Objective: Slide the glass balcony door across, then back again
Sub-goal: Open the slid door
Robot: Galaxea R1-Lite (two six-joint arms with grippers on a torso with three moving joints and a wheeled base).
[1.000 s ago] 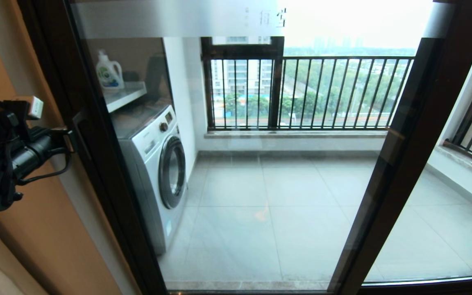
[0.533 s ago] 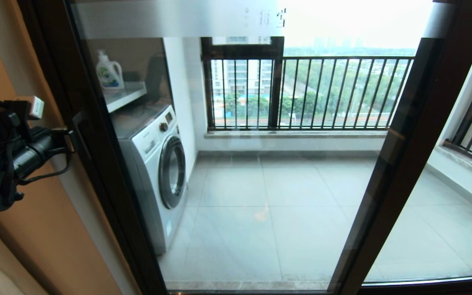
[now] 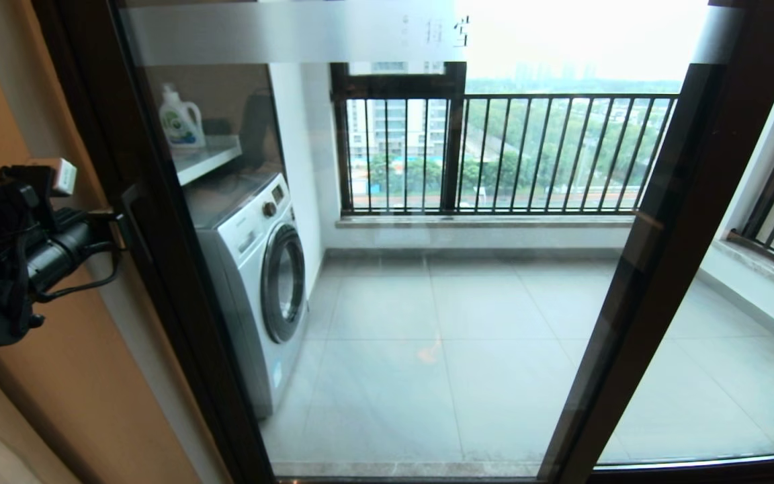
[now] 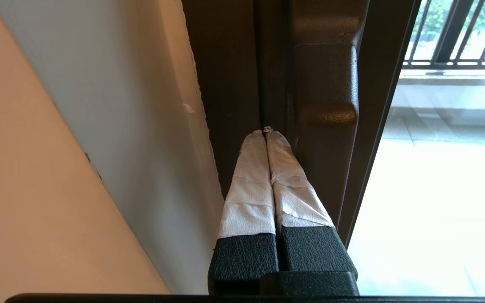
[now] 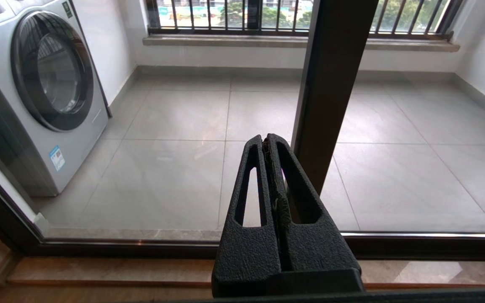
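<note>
The glass balcony door (image 3: 441,289) fills the head view, with a dark frame and a frosted top band with characters (image 3: 293,30). At its left stile (image 3: 158,282) my left gripper (image 3: 115,227) is shut. In the left wrist view its taped fingertips (image 4: 266,131) press into the groove of the frame next to the moulded handle (image 4: 326,84), with nothing held between them. My right gripper (image 5: 266,139) is out of the head view. It is shut and empty, low before the glass near a dark upright stile (image 5: 331,84).
An orange-and-white wall (image 3: 37,376) borders the door on the left. Behind the glass stand a washing machine (image 3: 252,269), a detergent bottle (image 3: 181,121) on a shelf, and the black-barred window (image 3: 508,154). A second dark stile (image 3: 635,302) leans across the right.
Almost nothing: my left gripper and the door's left stile have edged very slightly to the right.
</note>
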